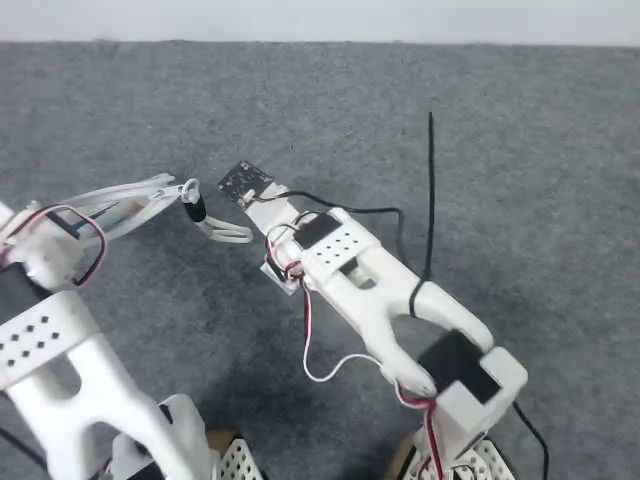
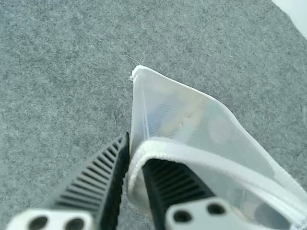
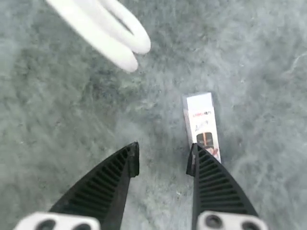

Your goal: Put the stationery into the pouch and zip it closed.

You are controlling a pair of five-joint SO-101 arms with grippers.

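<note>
The eraser (image 3: 202,120) lies flat on the carpet (image 3: 57,105) at the tip of one finger of the right gripper (image 3: 163,147). The fingers stand apart, and the eraser sits off to one side of the gap, its long axis roughly in line with them. The left gripper (image 2: 136,151) is clamped on the rim of the pouch (image 2: 187,115), seemingly lifted, so the right arm is nearer.

High camera looks steeply down on pouch (image 1: 130,205); left wrist camera tight against same pouch (image 2: 192,120); right wrist camera low beside it.
</note>
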